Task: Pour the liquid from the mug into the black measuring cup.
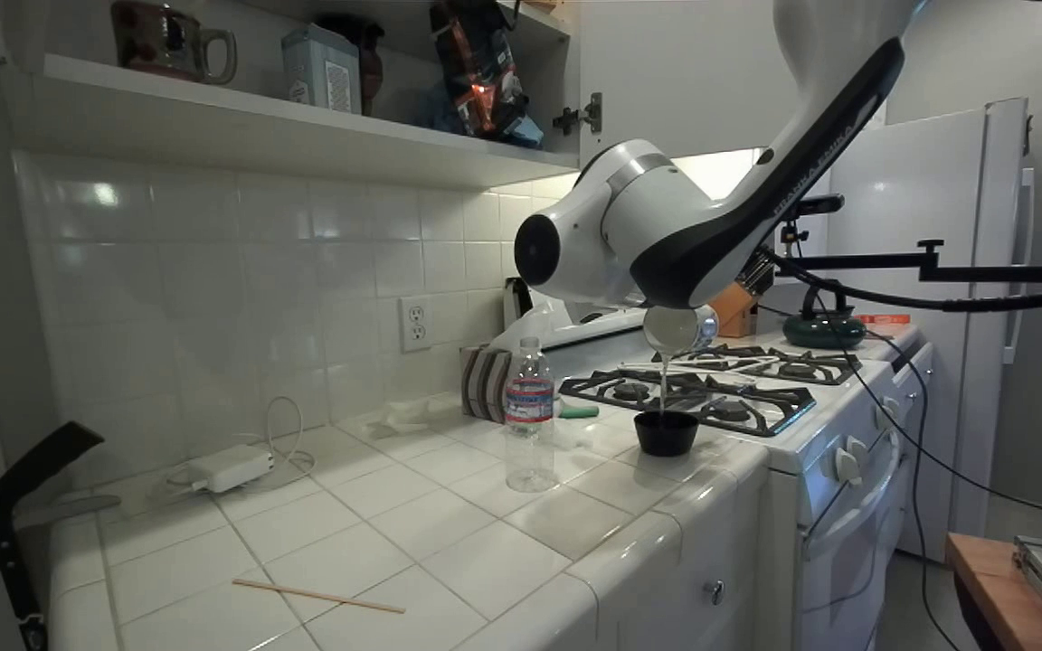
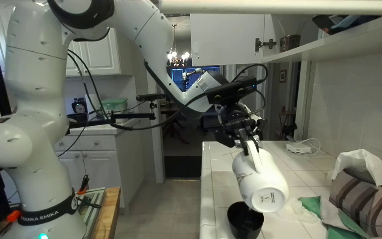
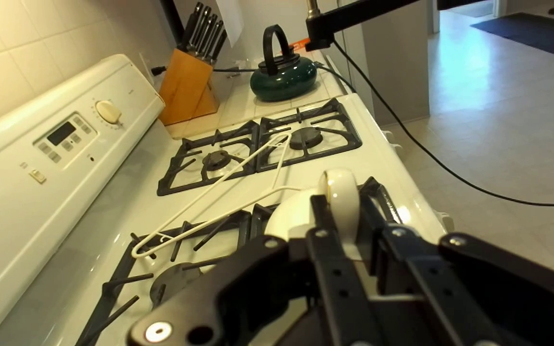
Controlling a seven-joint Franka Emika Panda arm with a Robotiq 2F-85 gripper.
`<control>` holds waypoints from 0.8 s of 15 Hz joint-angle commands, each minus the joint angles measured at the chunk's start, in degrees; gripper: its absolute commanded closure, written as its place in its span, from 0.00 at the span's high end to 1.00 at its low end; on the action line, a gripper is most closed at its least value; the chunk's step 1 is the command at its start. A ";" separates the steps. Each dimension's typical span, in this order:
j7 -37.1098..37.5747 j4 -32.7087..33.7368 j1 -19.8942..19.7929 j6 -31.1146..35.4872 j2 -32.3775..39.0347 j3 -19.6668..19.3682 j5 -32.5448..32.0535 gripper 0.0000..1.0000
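The white mug (image 2: 260, 181) hangs tipped in the air, its base toward the camera in an exterior view and its mouth (image 1: 668, 327) angled down. A thin stream of liquid (image 1: 664, 384) falls from its lip into the black measuring cup (image 1: 667, 438), which stands upright on the tiled counter. From another side, the black measuring cup (image 2: 242, 220) sits beneath the mug, partly covered by it. My gripper (image 3: 343, 207) is shut on the mug's handle (image 3: 346, 192), one finger on each side. The arm mostly hides the gripper in an exterior view.
A clear plastic bottle (image 1: 530, 452) stands near the cup. Behind it are a striped tissue box (image 1: 485, 384) and a cloth (image 2: 338, 215). The stove (image 3: 373, 158) adjoins the counter, with a wire frame (image 3: 209, 226) over its burners. A green kettle (image 3: 284, 79) stands farther off.
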 commanded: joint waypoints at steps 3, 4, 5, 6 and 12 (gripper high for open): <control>0.22 0.94 0.93 -4.23 1.76 0.69 -3.86 0.04; 0.19 0.96 0.97 -4.56 1.95 0.79 -4.11 0.04; 0.19 0.95 1.04 -4.87 2.16 0.85 -4.42 0.04; 0.12 0.89 1.09 -5.21 2.36 0.93 -4.63 0.04; -0.35 0.99 1.70 -8.91 3.92 1.21 -6.84 0.04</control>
